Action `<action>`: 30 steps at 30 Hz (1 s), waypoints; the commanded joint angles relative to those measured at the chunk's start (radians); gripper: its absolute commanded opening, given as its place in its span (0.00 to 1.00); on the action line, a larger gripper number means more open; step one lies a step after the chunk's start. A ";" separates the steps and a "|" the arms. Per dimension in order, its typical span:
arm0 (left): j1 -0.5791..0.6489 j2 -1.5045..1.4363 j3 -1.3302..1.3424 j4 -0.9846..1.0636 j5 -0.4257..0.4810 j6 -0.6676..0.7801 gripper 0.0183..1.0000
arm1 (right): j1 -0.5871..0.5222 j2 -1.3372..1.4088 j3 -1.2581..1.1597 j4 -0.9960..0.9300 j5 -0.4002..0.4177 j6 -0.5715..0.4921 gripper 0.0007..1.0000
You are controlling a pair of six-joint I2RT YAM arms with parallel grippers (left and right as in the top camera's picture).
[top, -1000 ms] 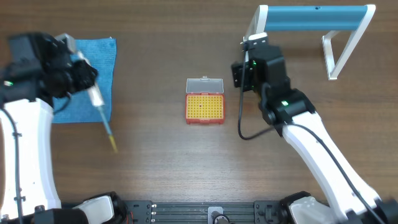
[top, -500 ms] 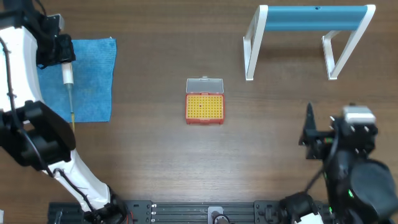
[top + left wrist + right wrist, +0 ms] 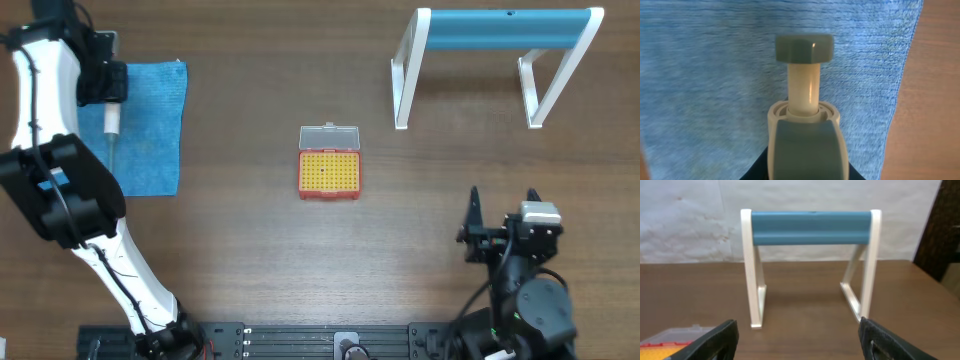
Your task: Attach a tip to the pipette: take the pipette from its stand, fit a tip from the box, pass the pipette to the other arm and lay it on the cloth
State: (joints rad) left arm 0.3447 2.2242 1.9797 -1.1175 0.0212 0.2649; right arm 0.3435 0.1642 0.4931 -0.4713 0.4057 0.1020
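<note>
late stage of the tip-fitting task. the stand (image 3: 500, 28), a blue bar on white legs at the far right of the table (image 3: 240, 260), has nothing hanging on it. the pipette (image 3: 112, 125) is at the far left in the left gripper (image 3: 105, 95). from this the removal from the stand, the tip fitting and the handover can all be judged complete.

the left gripper is closed around the pipette's upper body. in the left wrist view the grey plunger button (image 3: 804, 47) points away from the camera, with blue weave behind it. a thin tip (image 3: 112, 158) is fitted at the pipette's lower end. pipette and tip lie along the cloth (image 3: 150, 130), near its middle. whether the pipette rests on the fabric or hangs just above it cannot be told. what is left, by this reading, is to set it down if needed, release it and withdraw.

the right gripper (image 3: 500, 215) is near its own base, well apart from the other items. its claw is spread wide and holds nothing.

the one container is the tip box (image 3: 329, 172) at mid-table. its orange-red base holds rows of yellow tips, and its clear lid (image 3: 329, 137) is folded back on the far side. whether any slot is vacant is too small to tell.
</note>
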 commanded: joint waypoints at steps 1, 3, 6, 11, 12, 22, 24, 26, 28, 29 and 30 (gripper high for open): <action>-0.045 0.085 0.068 0.012 -0.014 0.010 0.06 | 0.002 -0.012 -0.151 0.172 -0.002 0.088 0.80; -0.047 0.098 0.074 0.032 -0.012 0.010 0.07 | 0.002 -0.012 -0.200 0.253 -0.003 0.090 0.80; -0.045 0.119 0.074 0.068 -0.009 0.009 0.09 | 0.002 -0.012 -0.269 0.355 -0.004 0.090 0.80; -0.045 0.171 0.074 0.079 -0.006 0.005 0.10 | 0.002 -0.012 -0.417 0.514 -0.060 0.157 0.80; -0.045 0.175 0.074 0.078 -0.006 0.005 0.11 | 0.002 -0.012 -0.427 0.522 -0.060 0.172 0.80; -0.045 0.206 0.074 0.090 -0.006 0.002 0.15 | 0.002 -0.012 -0.476 0.521 -0.130 0.182 0.80; -0.045 0.207 0.074 0.098 -0.006 0.002 0.16 | 0.002 -0.012 -0.476 0.521 -0.130 0.182 0.80; -0.045 0.207 0.074 0.100 -0.006 0.002 0.17 | 0.002 -0.011 -0.476 0.521 -0.130 0.182 0.80; -0.045 0.207 0.074 0.090 0.001 0.002 0.18 | 0.002 -0.012 -0.476 0.522 -0.130 0.182 0.80; -0.045 0.207 0.074 0.084 0.001 0.002 0.24 | 0.002 -0.011 -0.476 0.522 -0.130 0.182 0.80; -0.045 0.207 0.074 0.082 0.001 0.002 0.37 | 0.002 -0.012 -0.476 0.522 -0.130 0.182 0.80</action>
State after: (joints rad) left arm 0.2935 2.4207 2.0319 -1.0290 0.0219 0.2665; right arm 0.3435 0.1623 0.0261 0.0456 0.2852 0.2726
